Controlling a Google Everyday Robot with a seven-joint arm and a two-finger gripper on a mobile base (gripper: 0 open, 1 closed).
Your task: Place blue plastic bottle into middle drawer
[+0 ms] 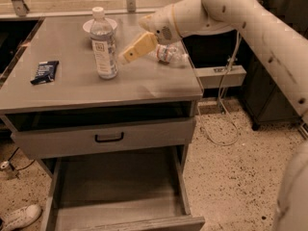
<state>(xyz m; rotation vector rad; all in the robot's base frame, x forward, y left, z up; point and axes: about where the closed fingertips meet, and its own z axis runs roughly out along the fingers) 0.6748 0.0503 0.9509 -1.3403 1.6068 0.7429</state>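
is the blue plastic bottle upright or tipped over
Upright: the bottle stands on the cabinet top, cap up. Claw hovers close beside it.
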